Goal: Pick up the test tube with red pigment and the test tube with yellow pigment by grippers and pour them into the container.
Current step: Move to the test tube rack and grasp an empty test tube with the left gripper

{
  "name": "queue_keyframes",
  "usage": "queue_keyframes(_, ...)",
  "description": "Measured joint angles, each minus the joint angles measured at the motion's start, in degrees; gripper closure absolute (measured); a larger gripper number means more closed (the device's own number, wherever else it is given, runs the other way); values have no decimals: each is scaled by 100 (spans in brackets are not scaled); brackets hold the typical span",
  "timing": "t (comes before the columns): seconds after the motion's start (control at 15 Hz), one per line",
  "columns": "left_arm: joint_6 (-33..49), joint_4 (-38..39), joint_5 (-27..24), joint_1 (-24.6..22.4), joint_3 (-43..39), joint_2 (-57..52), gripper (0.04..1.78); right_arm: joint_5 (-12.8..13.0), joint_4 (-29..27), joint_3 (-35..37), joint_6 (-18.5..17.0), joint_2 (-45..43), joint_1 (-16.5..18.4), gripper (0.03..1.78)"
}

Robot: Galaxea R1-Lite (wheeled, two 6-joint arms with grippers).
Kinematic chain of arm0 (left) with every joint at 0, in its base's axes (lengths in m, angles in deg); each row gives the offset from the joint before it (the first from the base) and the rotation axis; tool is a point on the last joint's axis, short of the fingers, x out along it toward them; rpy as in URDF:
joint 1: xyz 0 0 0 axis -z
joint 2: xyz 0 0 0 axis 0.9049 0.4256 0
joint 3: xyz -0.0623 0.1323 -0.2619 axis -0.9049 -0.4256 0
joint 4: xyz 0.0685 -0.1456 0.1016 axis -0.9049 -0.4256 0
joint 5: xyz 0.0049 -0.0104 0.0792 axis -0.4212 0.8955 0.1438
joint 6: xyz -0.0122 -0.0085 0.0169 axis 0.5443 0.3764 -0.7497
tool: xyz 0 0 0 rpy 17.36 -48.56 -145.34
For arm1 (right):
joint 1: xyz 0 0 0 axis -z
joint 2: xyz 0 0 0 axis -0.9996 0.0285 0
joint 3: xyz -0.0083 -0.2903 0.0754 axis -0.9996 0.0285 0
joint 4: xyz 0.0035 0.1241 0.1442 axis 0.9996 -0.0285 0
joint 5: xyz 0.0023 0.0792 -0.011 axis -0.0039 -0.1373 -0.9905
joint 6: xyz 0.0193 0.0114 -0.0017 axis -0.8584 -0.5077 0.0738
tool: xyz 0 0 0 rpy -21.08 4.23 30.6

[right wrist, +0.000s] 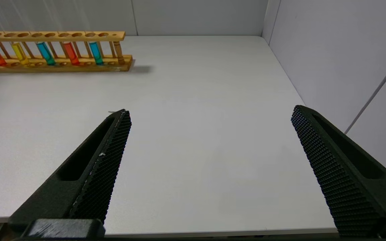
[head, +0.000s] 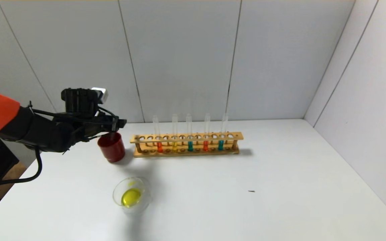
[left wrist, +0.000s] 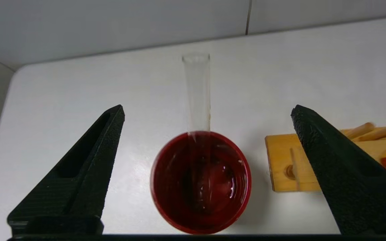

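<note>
A wooden rack (head: 186, 137) at the back holds two test tubes with red pigment (head: 159, 146) (head: 205, 145) and one test tube with yellow pigment (head: 174, 144). The clear container (head: 132, 195) sits in front and holds a pool of yellow liquid. My left gripper (head: 117, 124) hovers above a dark red cup (head: 111, 148). In the left wrist view it (left wrist: 208, 108) is open wide, with an empty clear tube (left wrist: 198, 90) standing in the cup (left wrist: 200, 182) between the jaws, untouched. My right gripper (right wrist: 209, 112) is open and empty, out of the head view.
Two teal tubes (head: 190, 145) (head: 220, 144) stand in the rack. The rack's end (left wrist: 286, 164) lies close beside the cup. A small dark speck (head: 251, 191) lies on the white table (head: 280, 187). Walls close the back and right sides.
</note>
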Motion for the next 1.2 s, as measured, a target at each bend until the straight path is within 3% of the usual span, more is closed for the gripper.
queue_keyframes(0.27,39,-63,-11,394,-297,-976,7,2,0,0,0,0,0,6)
queue_keyframes(0.67,413,-46,17,1331,-1718,-2316,7,2,2,0,0,0,0,6)
queue_keyframes(0.93,785,-29,17,1615,-2142,-2371,7,0,0,0,0,0,0,6)
queue_keyframes(1.2,774,336,4,1693,-2002,-1860,7,0,0,0,0,0,0,6)
